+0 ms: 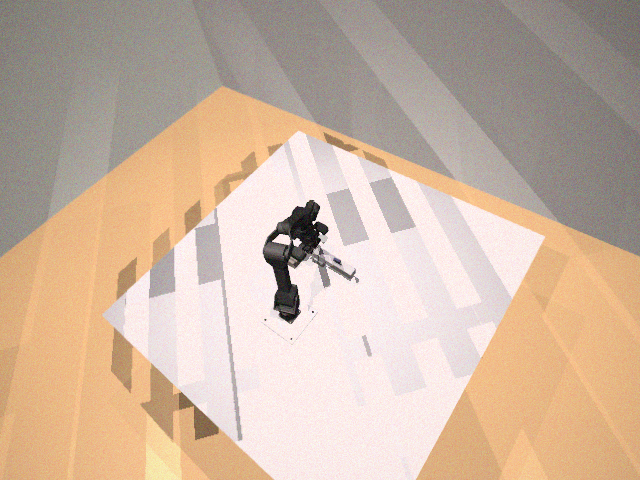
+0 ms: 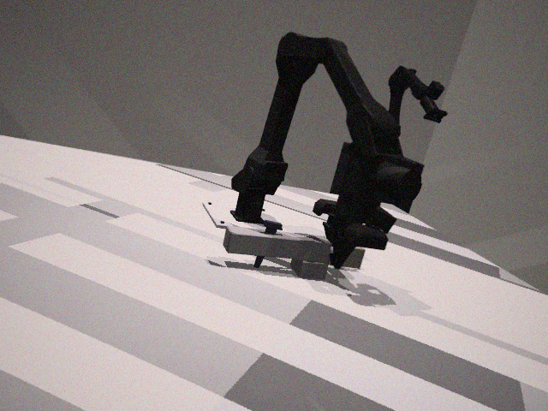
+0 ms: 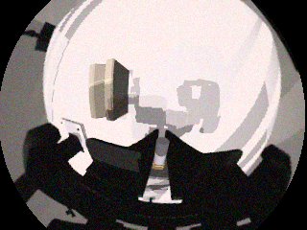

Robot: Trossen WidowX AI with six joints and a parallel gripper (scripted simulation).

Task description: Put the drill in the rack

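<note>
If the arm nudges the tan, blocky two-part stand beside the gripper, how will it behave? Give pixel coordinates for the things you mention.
The tan, blocky two-part stand point(image 1: 293, 262) point(image 2: 357, 258) point(image 3: 98, 91) looks rigid, so it should keep its shape. Its flat faces make rolling unlikely; a low push would probably slide it, unless it's fixed down.

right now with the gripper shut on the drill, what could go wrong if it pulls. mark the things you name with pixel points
The dark key point(image 1: 337, 260) point(image 2: 272, 226) stands proud of the grey holder point(image 1: 347, 269) point(image 2: 265, 241); if that means unpressed, the drill point(image 3: 162, 145) may jam. The gripper point(image 1: 312, 250) point(image 2: 336, 266) point(image 3: 161, 132) pinches a smooth round part, so it could slip. The beige block point(image 1: 294, 261) point(image 2: 357, 257) point(image 3: 116, 91) sits close by and might get knocked.
</note>
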